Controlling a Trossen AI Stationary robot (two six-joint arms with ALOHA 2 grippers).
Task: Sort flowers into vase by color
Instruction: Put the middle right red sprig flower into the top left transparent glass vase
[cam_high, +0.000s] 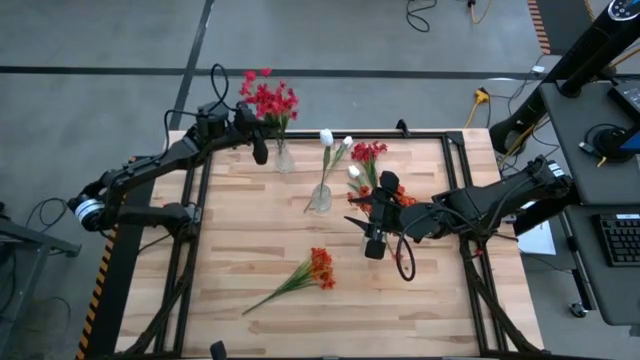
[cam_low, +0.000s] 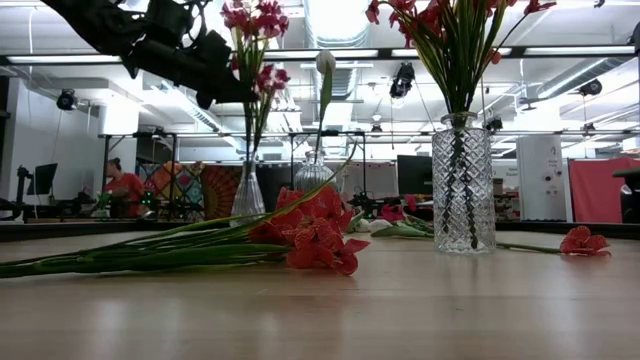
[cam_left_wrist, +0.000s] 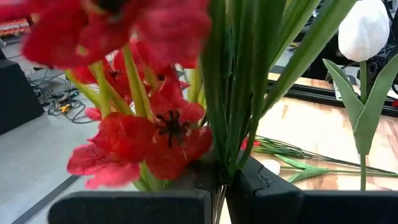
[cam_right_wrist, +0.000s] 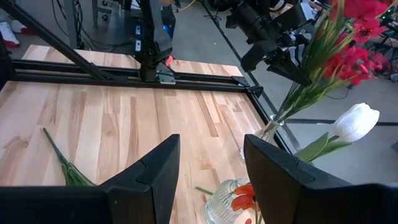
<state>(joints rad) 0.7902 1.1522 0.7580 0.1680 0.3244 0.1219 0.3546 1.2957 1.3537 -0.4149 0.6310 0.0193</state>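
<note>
On the near part of the worktop (cam_high: 250, 260) an orange-red flower bunch (cam_high: 318, 268) lies flat, its long green stalks pointing toward the near left corner. Farther in, on the right, the right end effector (cam_high: 374, 246) hovers with its fingers apart and nothing between them, just on the near side of a cut-glass vase (cam_low: 462, 188) that holds orange-red flowers (cam_low: 440, 20). A few loose stems, one with a white bud (cam_high: 353, 172), lie on the wood beside that vase. Near the middle stands a second glass vase (cam_high: 321, 199) with a white bud (cam_high: 326, 137) rising from it. At the far left edge, a third vase (cam_high: 285, 158) holds crimson flowers (cam_high: 268, 100); the left end effector (cam_high: 259, 150) is closed on their green stalks just above the vase mouth.
</note>
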